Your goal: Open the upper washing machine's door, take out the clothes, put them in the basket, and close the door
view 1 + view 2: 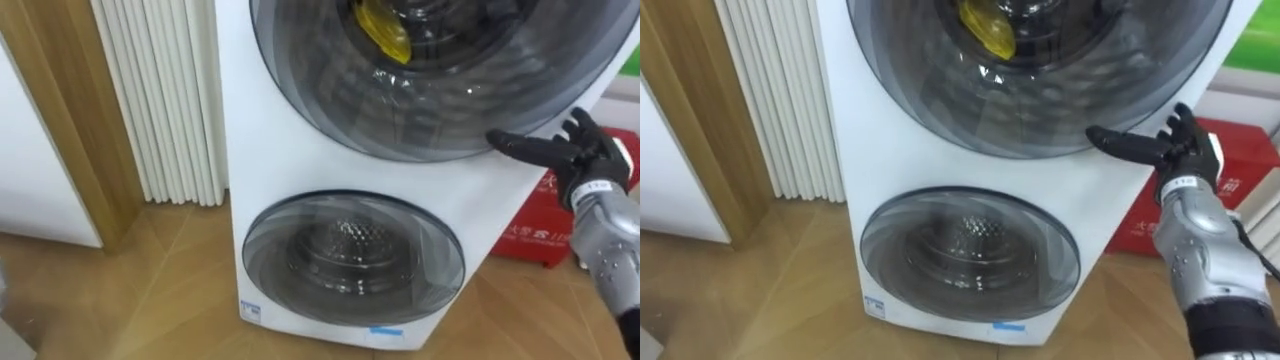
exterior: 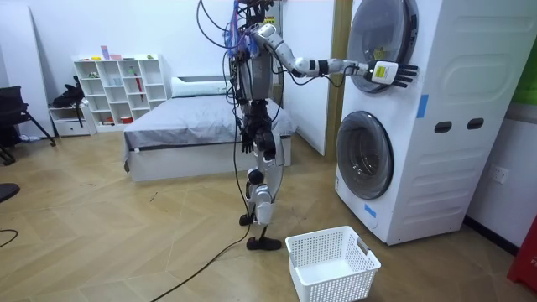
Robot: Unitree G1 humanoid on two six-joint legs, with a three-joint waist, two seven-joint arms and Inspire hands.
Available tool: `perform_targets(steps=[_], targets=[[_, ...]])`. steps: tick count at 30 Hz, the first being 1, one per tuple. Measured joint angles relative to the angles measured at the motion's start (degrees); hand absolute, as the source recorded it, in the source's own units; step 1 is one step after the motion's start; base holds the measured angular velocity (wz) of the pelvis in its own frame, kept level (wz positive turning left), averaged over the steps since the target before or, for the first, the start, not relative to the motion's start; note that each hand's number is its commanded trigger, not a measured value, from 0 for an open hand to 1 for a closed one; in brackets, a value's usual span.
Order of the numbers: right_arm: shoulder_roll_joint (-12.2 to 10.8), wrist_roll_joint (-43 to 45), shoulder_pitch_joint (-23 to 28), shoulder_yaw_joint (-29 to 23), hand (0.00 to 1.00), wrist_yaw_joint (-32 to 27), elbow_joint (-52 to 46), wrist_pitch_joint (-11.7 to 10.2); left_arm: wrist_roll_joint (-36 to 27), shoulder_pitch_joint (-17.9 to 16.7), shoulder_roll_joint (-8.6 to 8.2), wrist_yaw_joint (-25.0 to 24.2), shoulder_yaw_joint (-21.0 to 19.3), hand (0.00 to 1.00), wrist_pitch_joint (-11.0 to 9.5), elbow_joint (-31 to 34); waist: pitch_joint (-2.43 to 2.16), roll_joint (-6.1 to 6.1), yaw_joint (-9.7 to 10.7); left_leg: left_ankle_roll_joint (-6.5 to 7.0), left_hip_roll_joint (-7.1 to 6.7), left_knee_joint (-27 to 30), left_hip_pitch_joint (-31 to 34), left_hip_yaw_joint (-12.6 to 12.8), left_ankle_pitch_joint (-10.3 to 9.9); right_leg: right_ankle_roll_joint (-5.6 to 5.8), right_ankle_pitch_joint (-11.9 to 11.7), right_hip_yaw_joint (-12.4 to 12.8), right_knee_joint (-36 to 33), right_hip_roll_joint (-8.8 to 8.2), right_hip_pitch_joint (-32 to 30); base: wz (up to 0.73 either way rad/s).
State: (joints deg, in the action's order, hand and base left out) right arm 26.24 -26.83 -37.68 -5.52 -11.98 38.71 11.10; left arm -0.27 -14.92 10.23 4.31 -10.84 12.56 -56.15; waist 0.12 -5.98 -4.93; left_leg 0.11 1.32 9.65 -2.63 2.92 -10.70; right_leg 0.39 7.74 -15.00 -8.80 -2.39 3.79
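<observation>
A yellow cloth lies inside the upper drum, seen through the glass of the shut upper door of the white stacked washing machine. My right hand is stretched out to the right edge of that door, open, with its fingers straight and the fingertips at the door's rim. It holds nothing. In the room view I stand facing the machine with my right arm raised, and my left hand hangs low by my side.
The lower round door is shut, with a bare metal drum behind it. A white laundry basket stands on the wooden floor near my feet. A red box sits right of the machine, a white radiator left of it, a bed behind me.
</observation>
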Motion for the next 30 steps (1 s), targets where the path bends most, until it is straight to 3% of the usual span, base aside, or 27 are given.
perform_targets(steps=[3,8,11,16,25,30], targets=[[1.54,5.53,-3.65,0.85,0.0,1.05,3.15,1.37,-0.01,-0.46,0.04,-0.8,-0.15,0.0,0.06,0.01,-0.17,-0.13,0.24,-0.03,0.0,0.26,-0.06,-0.05,0.04,-0.19,0.12,-0.02,-0.23,0.03,0.04,0.0],[4.9,14.97,-4.8,5.63,0.0,3.43,5.71,1.54,0.0,-0.28,0.45,-1.56,0.29,0.0,0.45,-0.73,-0.51,-1.0,-0.03,-0.03,0.04,0.62,-0.08,0.04,0.05,-0.2,0.22,-0.08,-0.95,-0.02,-0.33,0.0],[4.95,18.12,-5.65,6.73,0.0,4.75,7.92,1.56,0.07,0.32,1.65,-1.78,1.66,0.0,0.77,-1.97,-0.49,-1.78,0.03,-0.03,0.07,0.8,-0.21,0.06,0.05,-0.21,0.21,-0.24,-0.94,-0.02,-0.12,0.0],[5.05,23.19,-5.65,7.24,0.0,6.93,7.57,2.2,0.42,0.84,2.69,-2.67,1.83,0.0,0.83,-3.68,-0.47,-1.82,-0.13,-0.06,0.09,0.29,-0.96,0.01,0.06,-0.21,0.21,-0.08,-0.96,0.03,0.1,-0.02],[5.31,24.94,-5.54,8.8,0.0,7.12,1.46,6.01,0.53,1.14,3.26,-2.79,2.19,0.0,1.09,-3.62,-0.5,-1.66,0.58,-0.1,0.18,-0.03,-0.36,1.07,0.06,-0.32,0.26,0.9,-1.1,0.2,-0.94,-0.06],[5.4,28.64,-5.04,8.99,0.0,7.4,-4.45,9.87,4.24,1.6,3.91,-2.6,2.11,0.0,0.69,-3.55,-0.57,-1.91,0.65,-0.12,0.41,-0.13,-0.93,1.76,0.05,-0.32,0.26,1.65,-1.23,0.46,-1.16,-0.07]])
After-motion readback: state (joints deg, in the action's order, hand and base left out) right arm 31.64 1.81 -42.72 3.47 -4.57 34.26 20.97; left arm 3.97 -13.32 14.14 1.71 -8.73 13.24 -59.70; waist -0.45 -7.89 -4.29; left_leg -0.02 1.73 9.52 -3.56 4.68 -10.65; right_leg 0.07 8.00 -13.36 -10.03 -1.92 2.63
